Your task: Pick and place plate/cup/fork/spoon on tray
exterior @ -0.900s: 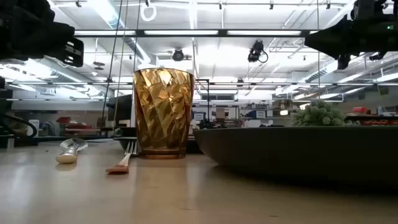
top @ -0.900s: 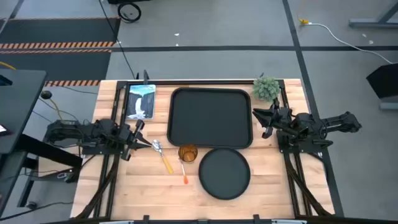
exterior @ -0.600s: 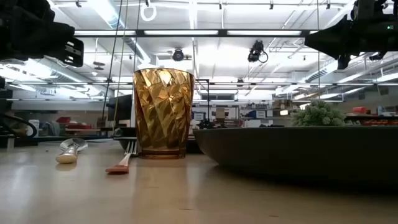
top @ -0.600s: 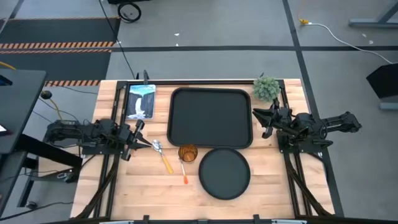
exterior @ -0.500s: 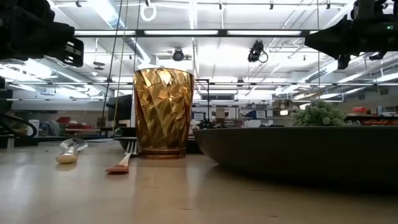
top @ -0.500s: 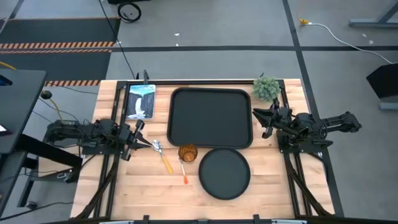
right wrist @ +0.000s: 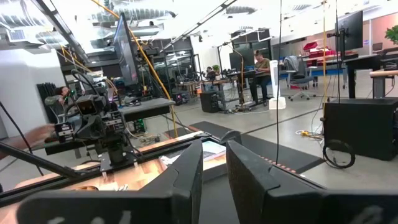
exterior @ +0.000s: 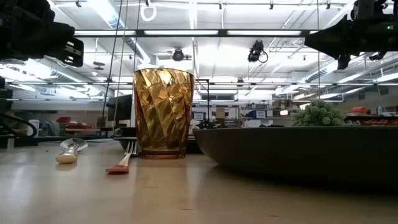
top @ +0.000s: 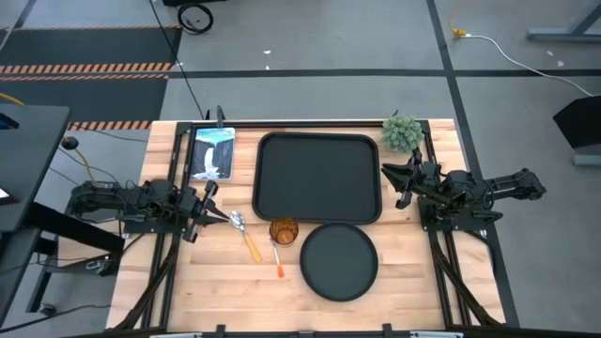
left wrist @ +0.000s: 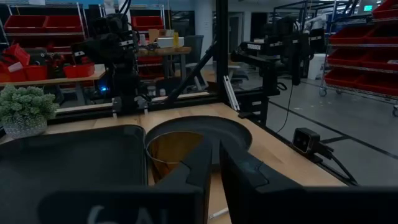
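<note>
The black tray (top: 319,178) lies at the table's far middle. The round black plate (top: 339,262) lies flat just near of it, and the amber cup (top: 284,231) stands upright on the wood at the plate's left; it also shows in the low view (exterior: 163,112). The spoon (top: 246,235) lies flat left of the cup, and the fork (top: 277,258) lies flat with its tines by the cup. My left gripper (top: 208,202) is part open and empty, left of the spoon. My right gripper (top: 399,183) is open and empty, at the tray's right edge.
A small green potted plant (top: 402,133) stands at the far right corner. A blue-and-white card (top: 213,153) lies left of the tray. Bare wood runs along the near edge. People sit in the room beyond the table (right wrist: 258,62).
</note>
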You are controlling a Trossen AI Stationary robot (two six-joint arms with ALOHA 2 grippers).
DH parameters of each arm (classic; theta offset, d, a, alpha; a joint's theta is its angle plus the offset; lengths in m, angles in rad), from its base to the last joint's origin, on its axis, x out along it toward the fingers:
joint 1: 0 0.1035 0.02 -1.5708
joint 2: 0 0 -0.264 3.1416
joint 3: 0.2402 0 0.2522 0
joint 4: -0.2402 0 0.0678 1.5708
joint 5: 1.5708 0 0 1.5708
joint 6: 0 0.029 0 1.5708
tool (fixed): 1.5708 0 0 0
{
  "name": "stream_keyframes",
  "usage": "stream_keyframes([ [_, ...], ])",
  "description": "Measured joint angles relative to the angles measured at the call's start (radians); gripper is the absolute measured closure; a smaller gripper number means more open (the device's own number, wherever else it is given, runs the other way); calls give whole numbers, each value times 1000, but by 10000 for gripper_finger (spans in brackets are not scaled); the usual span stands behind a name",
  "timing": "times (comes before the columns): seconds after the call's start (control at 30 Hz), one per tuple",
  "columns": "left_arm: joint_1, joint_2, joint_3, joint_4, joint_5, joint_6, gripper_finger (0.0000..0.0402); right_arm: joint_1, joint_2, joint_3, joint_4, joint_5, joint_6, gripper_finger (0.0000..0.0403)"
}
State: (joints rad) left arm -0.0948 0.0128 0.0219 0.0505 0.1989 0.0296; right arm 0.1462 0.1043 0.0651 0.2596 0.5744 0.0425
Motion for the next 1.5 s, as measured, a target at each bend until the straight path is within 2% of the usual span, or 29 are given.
stream_keyframes([
  [1.37, 0, 0, 0, 2, 0, 0, 361, 0, 0, 0, 0, 0, 0, 325],
  [1.5, 1, 0, 0, 93, -46, 62, 361, 0, 0, 0, 0, 0, 0, 325],
])
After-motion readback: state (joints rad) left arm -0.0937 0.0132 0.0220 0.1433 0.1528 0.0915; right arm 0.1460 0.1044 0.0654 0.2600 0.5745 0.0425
